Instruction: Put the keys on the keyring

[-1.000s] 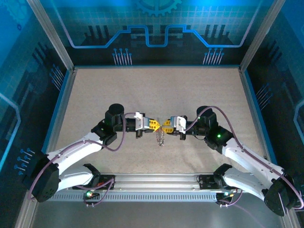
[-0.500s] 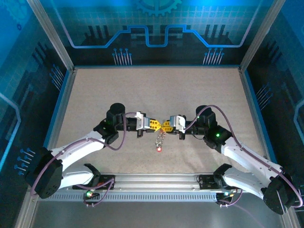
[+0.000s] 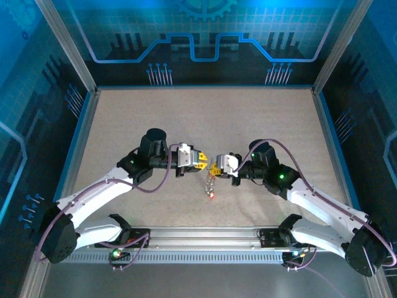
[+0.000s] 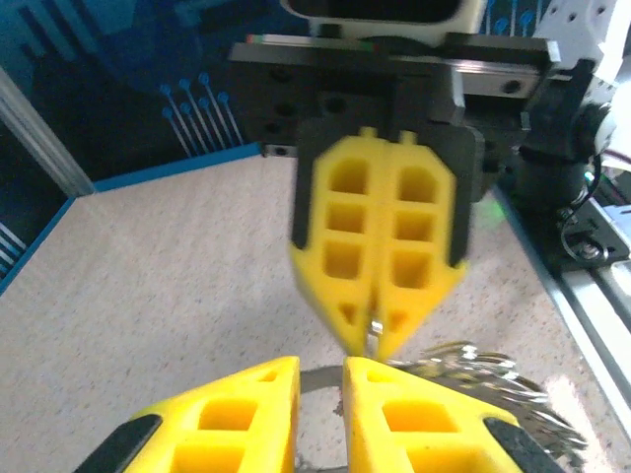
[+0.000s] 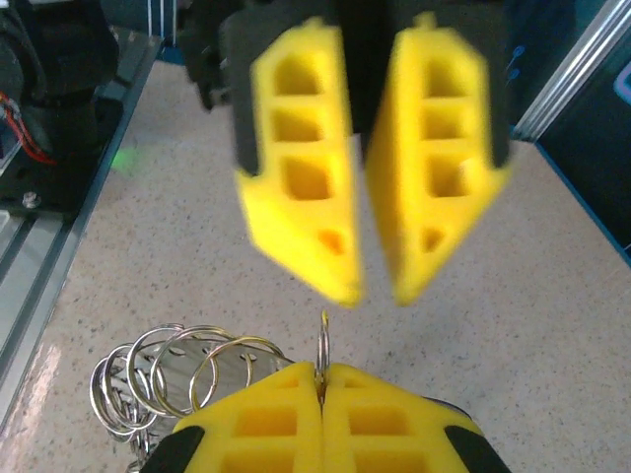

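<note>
My right gripper (image 3: 214, 167) (image 5: 322, 371) is shut on a thin silver ring of the keyring (image 5: 322, 337), which stands edge-on between its yellow fingertips. The rest of the keyring, a bunch of silver loops (image 5: 163, 379) (image 4: 478, 372), hangs beside and below it (image 3: 209, 182). A red-tagged key (image 3: 212, 195) dangles at the bottom of the bunch, well above the table. My left gripper (image 3: 203, 162) (image 4: 320, 370) faces the right one tip to tip, a short way back. Its fingers stand slightly apart with nothing between them.
The speckled beige table (image 3: 124, 124) lies under both arms. A metal rail (image 3: 205, 236) with the arm bases runs along the near edge. Blue walls and aluminium posts (image 3: 80, 68) close in the other sides.
The left gripper has opened but barely moved. The right gripper has closed tight. A red-tagged key now hangs below the bunch.
</note>
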